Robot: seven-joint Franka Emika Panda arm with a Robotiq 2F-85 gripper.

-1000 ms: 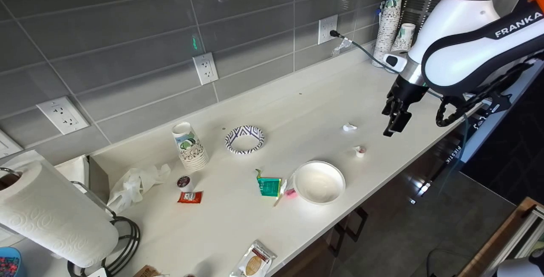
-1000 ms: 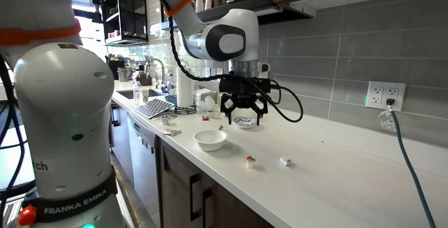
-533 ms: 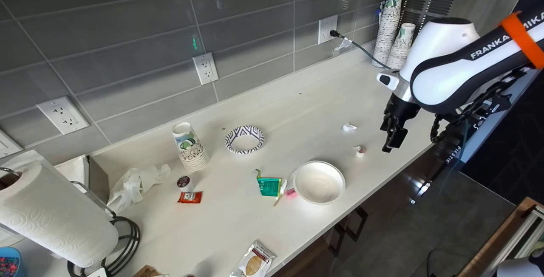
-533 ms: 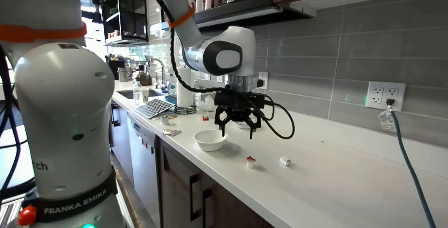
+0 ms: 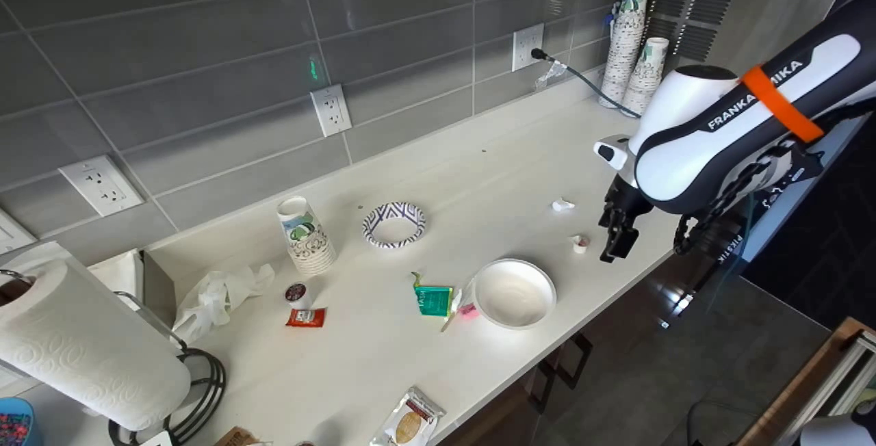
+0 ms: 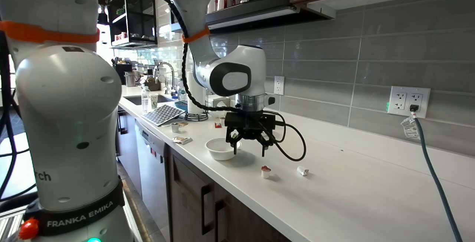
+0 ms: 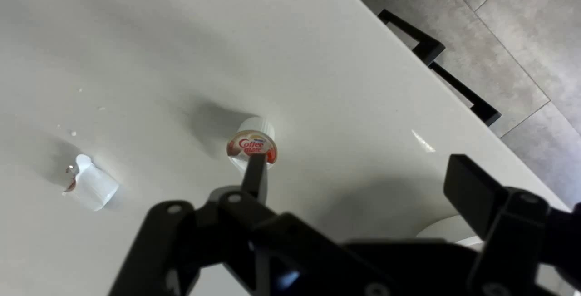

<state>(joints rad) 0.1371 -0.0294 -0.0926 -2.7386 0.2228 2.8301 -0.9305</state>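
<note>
My gripper (image 7: 358, 178) stands wide open above the white counter, with nothing between its fingers; in an exterior view the same gripper (image 6: 249, 153) hangs fingers down. Closest to it is a small creamer cup (image 7: 252, 144) with a red and brown "Coffee mate" lid, partly covered by the left finger in the wrist view; this cup (image 5: 580, 244) stands upright below and beside the fingers. Another small white cup (image 7: 94, 187) lies on its side, its lid torn. A white bowl (image 5: 514, 294) sits near the counter's front edge, mostly hidden behind the right finger in the wrist view.
Farther along are a green wrapper (image 5: 434, 300), a patterned paper bowl (image 5: 393, 225), stacked paper cups (image 5: 306, 236), a red packet (image 5: 306, 317) and a paper towel roll (image 5: 89, 343). A cable (image 6: 434, 167) runs from the wall outlet across the counter.
The arm has come down steadily. In both exterior views my gripper has also shifted left, closer to the upright creamer cup and the white bowl. Its fingers have stayed open; the objects have not moved.
</note>
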